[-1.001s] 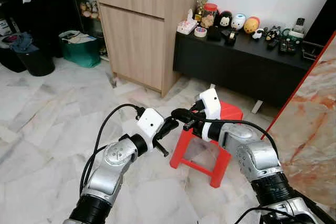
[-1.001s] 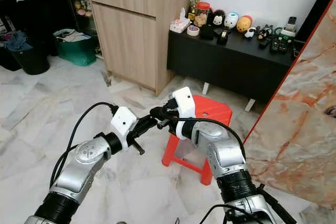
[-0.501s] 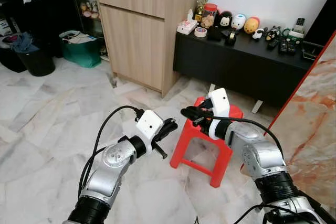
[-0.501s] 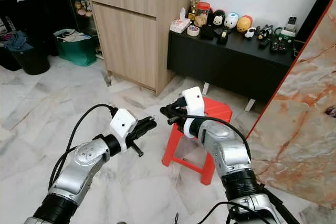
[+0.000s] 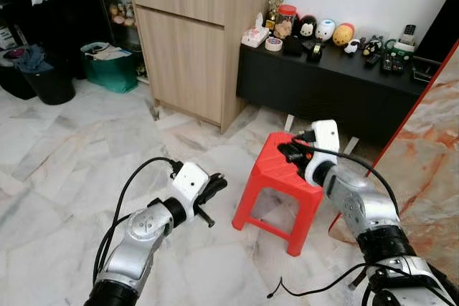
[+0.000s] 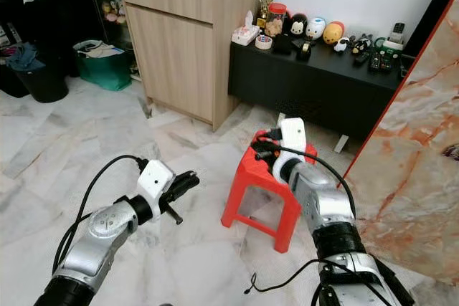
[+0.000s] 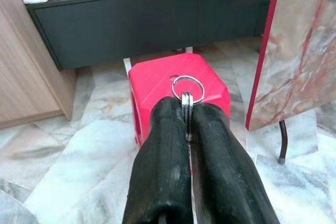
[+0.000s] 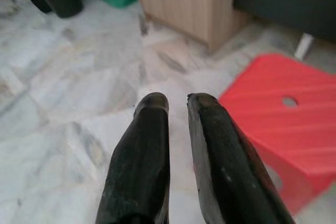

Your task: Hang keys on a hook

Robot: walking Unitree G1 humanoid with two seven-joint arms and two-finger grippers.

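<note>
Pinched in my left end effector (image 7: 187,121), the key ring (image 7: 187,88) juts clear for hooking; my right end effector (image 8: 177,100), narrowly parted and empty, hovers in front of the red stool (image 5: 276,170).

One key ring (image 7: 187,88) — one red stool (image 5: 277,170)

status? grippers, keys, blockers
Left gripper shut on key ring, held over the floor beside the red stool. Right gripper slightly open, holding nothing, in front of the stool. No hook identifiable.
</note>
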